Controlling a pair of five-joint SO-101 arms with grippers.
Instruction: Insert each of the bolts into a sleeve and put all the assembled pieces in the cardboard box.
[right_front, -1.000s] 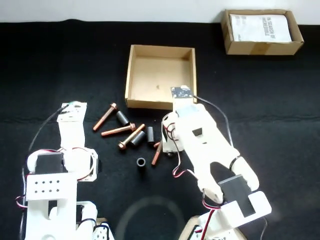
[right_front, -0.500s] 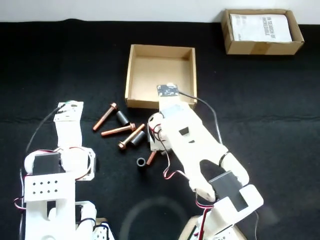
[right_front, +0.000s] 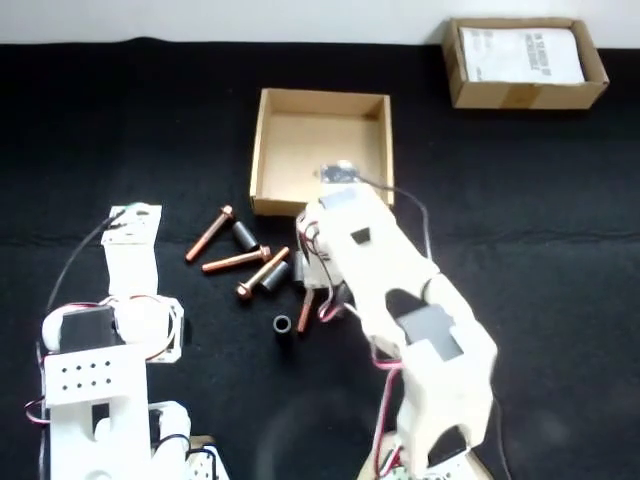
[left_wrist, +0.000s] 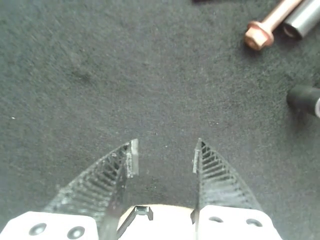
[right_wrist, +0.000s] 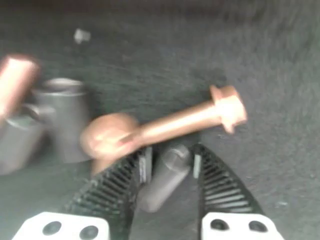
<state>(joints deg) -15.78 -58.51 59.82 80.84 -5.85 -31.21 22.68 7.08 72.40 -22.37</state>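
The right gripper is found with its jaws spread. A grey sleeve lies on the surface between them, and contact with either jaw cannot be confirmed. Just beyond the fingertips a copper bolt lies crosswise, its flanged head off to one side. Further sleeves are seen beside it, too blurred to count.

In the high view the right arm is extended over the scattered parts, its wrist overlapping the near wall of the cardboard box. Three loose bolts lie on the surface between the two arms, none of them inserted. A lying sleeve rests between two of them, and a second lying sleeve is set alongside the third, touching it. An upright sleeve stands apart, nearer the arm bases. A fourth bolt lies partly under the right arm.

The left gripper is recorded with jaws spread over bare surface, well apart from the parts. A smaller box holding a printed sheet stands at the far right corner.
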